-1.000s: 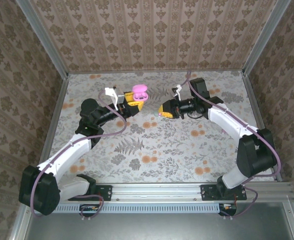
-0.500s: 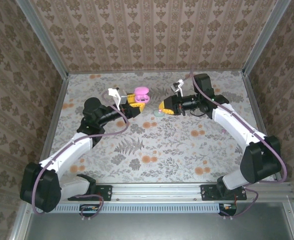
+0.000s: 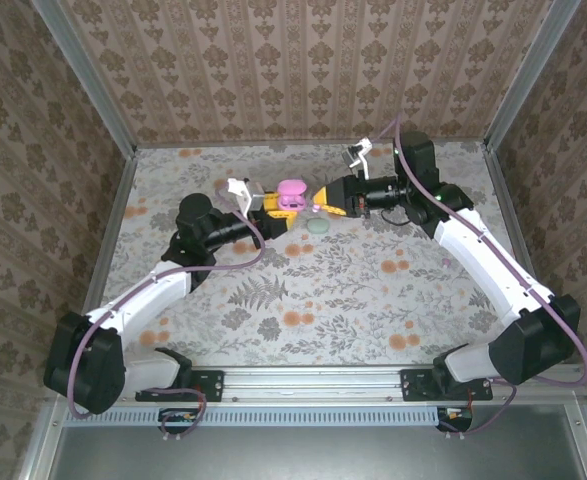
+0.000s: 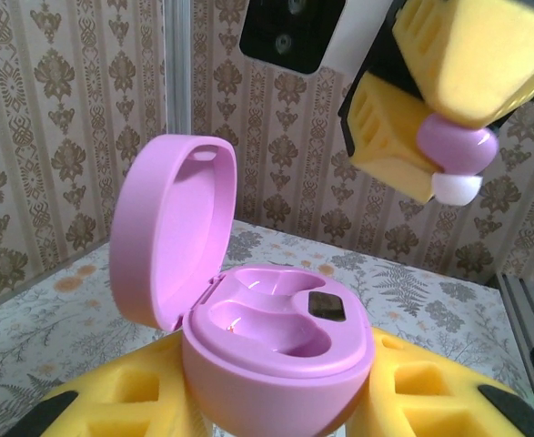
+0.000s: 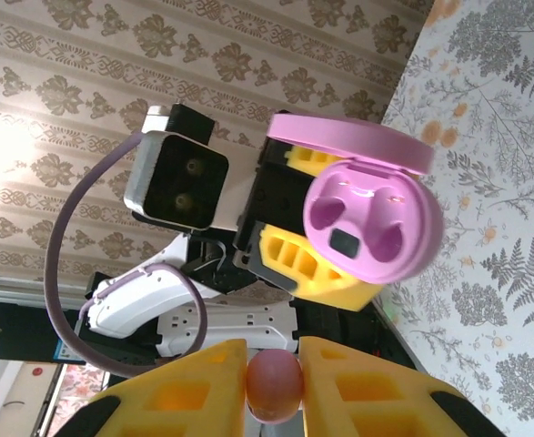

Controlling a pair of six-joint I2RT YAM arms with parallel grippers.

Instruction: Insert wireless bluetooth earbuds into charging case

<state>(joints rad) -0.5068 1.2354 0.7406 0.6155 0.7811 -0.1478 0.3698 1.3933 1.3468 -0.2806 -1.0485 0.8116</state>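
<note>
In the left wrist view a pink charging case (image 4: 276, 337) sits upright with its lid open, and my left gripper (image 4: 280, 401) is shut on its base between yellow pads. Both wells inside look empty. Above and to the right hangs a pink earbud (image 4: 458, 150) with a white tip. My right gripper (image 5: 274, 387) is shut on this earbud (image 5: 274, 384), and the open case (image 5: 367, 226) faces it a short way off. From above, the case (image 3: 291, 192) and my right gripper (image 3: 323, 198) nearly meet over the far middle of the table.
A pale green oval spot (image 3: 319, 226) lies on the floral table (image 3: 333, 300) just below the two grippers. Patterned walls with metal frame posts (image 3: 111, 120) close in the back and sides. Purple cables loop along both arms.
The right gripper has lifted the earbud higher, close to the case. The left gripper has shifted the case to the right, toward it. Both grips are unchanged.
</note>
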